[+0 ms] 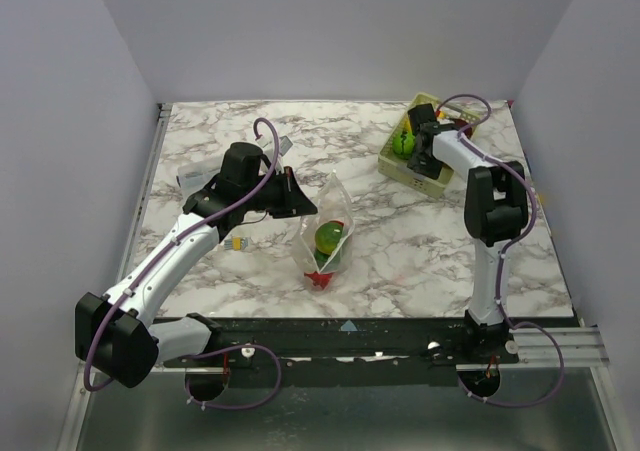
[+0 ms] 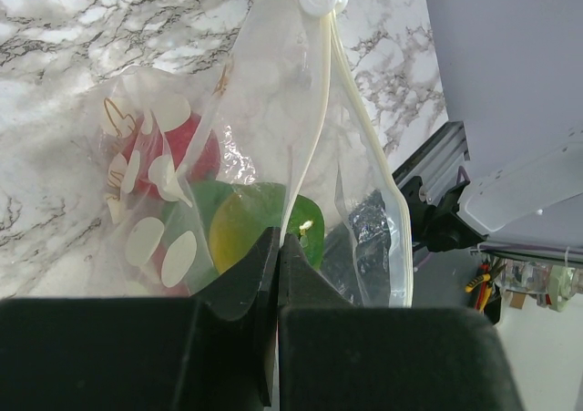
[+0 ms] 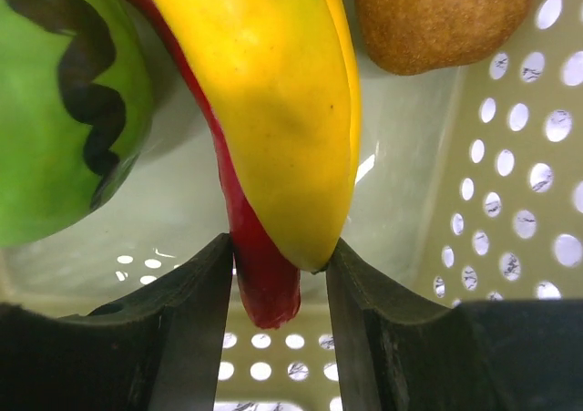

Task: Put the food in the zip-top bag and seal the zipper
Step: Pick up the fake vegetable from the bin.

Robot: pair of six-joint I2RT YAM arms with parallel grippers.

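Note:
The clear zip-top bag [image 1: 328, 233] lies on the marble table's middle, mouth toward the far side. It holds a green-yellow food [image 2: 250, 229] and a red food [image 2: 182, 151]. My left gripper [image 1: 298, 201] is shut on the bag's mouth edge; in the left wrist view [image 2: 278, 238] its jaws pinch the zipper [image 2: 319, 110]. My right gripper [image 1: 408, 143] is down inside the basket [image 1: 440, 176]. In the right wrist view [image 3: 278, 256] its fingers press against a yellow banana [image 3: 273, 92] and a red pepper [image 3: 260, 283] between them.
The pale-green lattice basket [image 3: 510, 201] at the back right also holds a green piece [image 3: 55, 110] and a brown piece [image 3: 437, 19]. A flat clear packet [image 1: 195, 177] lies at the left. A small yellow bit [image 1: 238, 241] lies under the left arm.

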